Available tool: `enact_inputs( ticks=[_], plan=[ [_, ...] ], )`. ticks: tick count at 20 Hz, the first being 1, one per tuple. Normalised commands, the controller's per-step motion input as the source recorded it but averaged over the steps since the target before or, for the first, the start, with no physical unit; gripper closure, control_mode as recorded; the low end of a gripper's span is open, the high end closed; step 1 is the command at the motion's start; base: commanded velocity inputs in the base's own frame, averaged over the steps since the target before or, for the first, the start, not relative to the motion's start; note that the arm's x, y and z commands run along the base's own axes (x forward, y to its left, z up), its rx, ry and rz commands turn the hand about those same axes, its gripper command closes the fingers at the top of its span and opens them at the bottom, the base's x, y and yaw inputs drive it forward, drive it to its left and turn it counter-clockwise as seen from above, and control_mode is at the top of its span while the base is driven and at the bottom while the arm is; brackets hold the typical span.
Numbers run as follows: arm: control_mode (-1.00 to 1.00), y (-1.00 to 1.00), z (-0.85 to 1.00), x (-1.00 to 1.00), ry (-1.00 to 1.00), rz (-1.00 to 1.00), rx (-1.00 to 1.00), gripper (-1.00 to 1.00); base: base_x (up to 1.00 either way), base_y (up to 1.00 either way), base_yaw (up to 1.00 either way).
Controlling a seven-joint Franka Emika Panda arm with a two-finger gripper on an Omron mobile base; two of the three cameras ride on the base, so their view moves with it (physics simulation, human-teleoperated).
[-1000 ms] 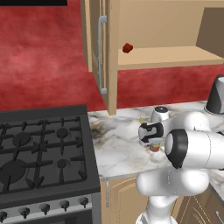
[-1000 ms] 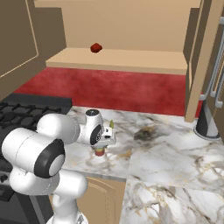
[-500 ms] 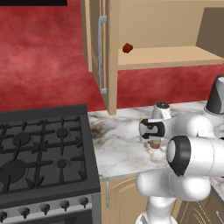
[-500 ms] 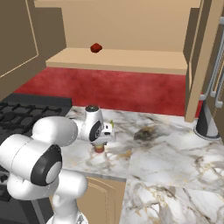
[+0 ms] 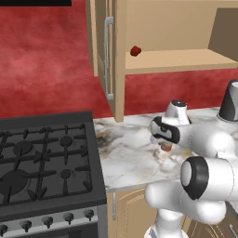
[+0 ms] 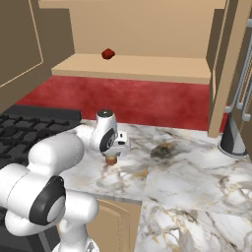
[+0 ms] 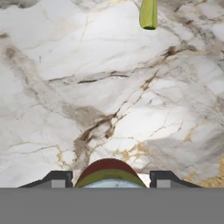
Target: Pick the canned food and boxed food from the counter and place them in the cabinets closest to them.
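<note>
The marble counter (image 7: pixel 131 87) is seen spread beneath the hand. The gripper (image 7: pixel 108 179) is raised at 6 o'clock, its fingers (image 7: pixel 57 178) closed on the canned food (image 7: pixel 109 173). A yellow-green scrap (image 7: pixel 148 14) lies at 1 o'clock.

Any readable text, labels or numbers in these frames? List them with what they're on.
None readable.
The short red-and-tan labelled can between the end effector fingertips shows colour bands only, no lettering.
The black gas stove's knobs bear no legible markings.
The marble counter carries veining only.
</note>
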Motion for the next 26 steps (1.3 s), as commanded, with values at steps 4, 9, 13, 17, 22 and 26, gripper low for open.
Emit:
enact_inputs(
  ticks=[4,9,13,17,22,26],
  plan=[
    [-1.00,-0.02,0.51,0.00,0.00,0.00,0.03,1.00,0.00,0.00,0.00],
    [-1.00,0.00,0.57,0.00,0.00,0.00,0.03,1.00,0.00,0.00,0.00],
    [-1.00,0.00,0.58,0.00,-0.01,0.00,0.03,1.00,0.00,0.00,0.00],
    [-1.00,0.00,0.59,0.00,-0.01,0.00,0.03,1.00,0.00,0.00,0.00],
    [-1.00,0.00,0.58,0.00,-0.02,0.00,0.01,1.00,0.00,0.00,0.00],
    [-1.00,0.00,0.56,0.00,-0.02,0.00,0.00,1.00,0.00,0.00,0.00]
  ],
)
